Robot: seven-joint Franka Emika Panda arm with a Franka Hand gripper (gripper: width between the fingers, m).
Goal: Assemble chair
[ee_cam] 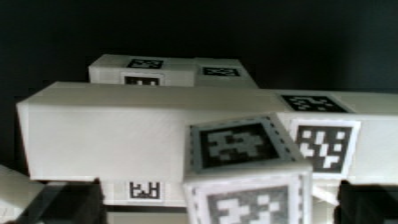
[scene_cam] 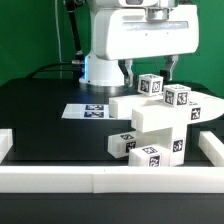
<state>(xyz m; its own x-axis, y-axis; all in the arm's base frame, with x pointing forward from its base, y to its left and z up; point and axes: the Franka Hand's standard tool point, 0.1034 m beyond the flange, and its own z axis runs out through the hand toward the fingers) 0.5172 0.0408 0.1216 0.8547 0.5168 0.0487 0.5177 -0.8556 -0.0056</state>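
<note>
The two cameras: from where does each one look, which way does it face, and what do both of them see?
Exterior view: off the arm, at the table's front, looking across the low white border rail at the pile of white tagged chair parts and the marker board; the robot's white arm and the tool above the parts show.
Wrist view: on the wrist, close above the chair parts; dark tips at the frame's edge may be the tool's fingers.
Shared: the tagged chair parts on the black table.
</note>
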